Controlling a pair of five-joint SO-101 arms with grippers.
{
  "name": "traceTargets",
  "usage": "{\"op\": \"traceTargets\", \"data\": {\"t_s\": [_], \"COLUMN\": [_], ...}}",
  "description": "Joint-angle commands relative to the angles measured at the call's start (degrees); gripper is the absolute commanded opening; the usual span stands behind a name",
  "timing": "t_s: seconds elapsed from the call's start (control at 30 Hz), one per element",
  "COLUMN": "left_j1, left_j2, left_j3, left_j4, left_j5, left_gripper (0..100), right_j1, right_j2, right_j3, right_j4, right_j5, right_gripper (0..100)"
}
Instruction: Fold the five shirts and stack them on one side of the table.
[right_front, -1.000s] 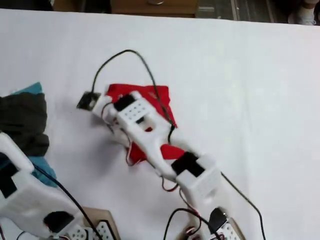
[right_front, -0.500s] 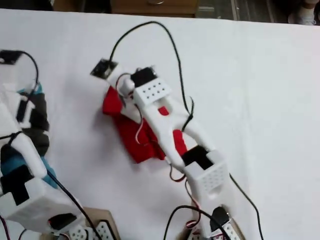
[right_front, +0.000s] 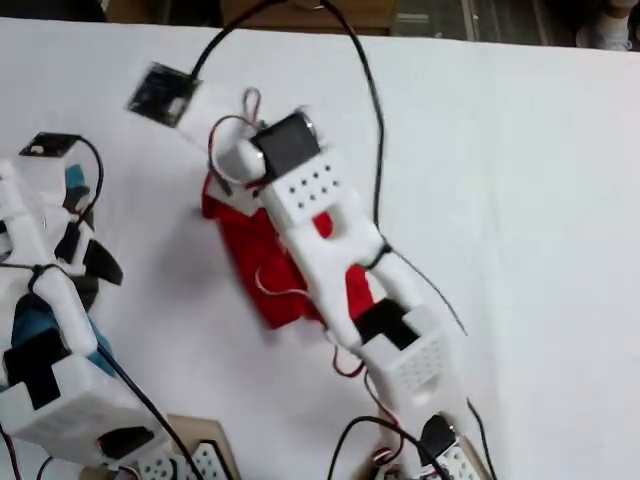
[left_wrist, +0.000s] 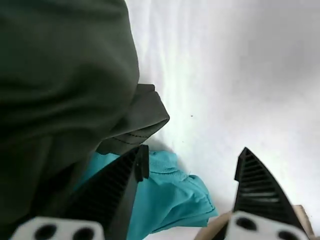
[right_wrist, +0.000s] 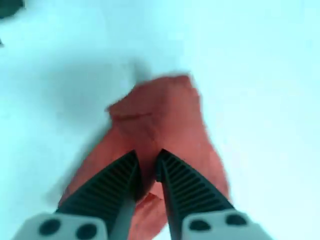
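The red shirt (right_front: 252, 255) is lying bunched and part-folded near the middle of the bench (right_front: 520, 200), running slantwise from the near side toward the far left. My right arm (right_front: 330, 250) is stretching over it from the near edge, covering much of the cloth, with its wrist bending down over the shirt's far end. In the right wrist view the right tool (right_wrist: 148, 159) is sitting directly on the red shirt (right_wrist: 165, 115). Its fingers are clenching to a narrow slit with a pinch of red cloth between them, and the rest of the shirt is spreading out beyond the tips.

My left arm (right_front: 50, 330) is standing at the left edge of the bench, rising over the pile there. The left tool (left_wrist: 194, 152) is hanging released, jaws wide apart and gripping nothing. One finger is hovering over the teal shirt (left_wrist: 165, 195), just beside a fold of the dark shirt (left_wrist: 60, 75) that is lying on top of the teal one.

A black cable (right_front: 370, 100) is looping above the right arm. White cloth is covering the bench. A wooden plate (right_front: 190, 440) is showing under the arm bases at the near edge, and a wooden cabinet (right_front: 310, 12) is standing beyond the far edge.
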Motion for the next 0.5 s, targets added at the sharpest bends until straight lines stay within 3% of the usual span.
{"op": "traceTargets", "data": {"t_s": [0.0,0.3,0.47], "left_j1": [0.44,1.32,7.82], "left_j2": [-3.43,-3.34,-3.69], "left_j3": [-0.13,-0.13,-0.22], "left_j4": [-0.44,-2.37,-2.11], "left_j5": [0.09,0.00,0.53], "left_gripper": [29,29,29], "right_j1": [5.14,31.87,38.20], "right_j2": [-5.49,-9.89,-10.07], "right_j3": [-10.64,-3.16,3.25], "right_j4": [1.36,1.36,1.36], "right_j5": [1.67,4.22,5.71], "right_gripper": [2.0,2.0,2.0]}}
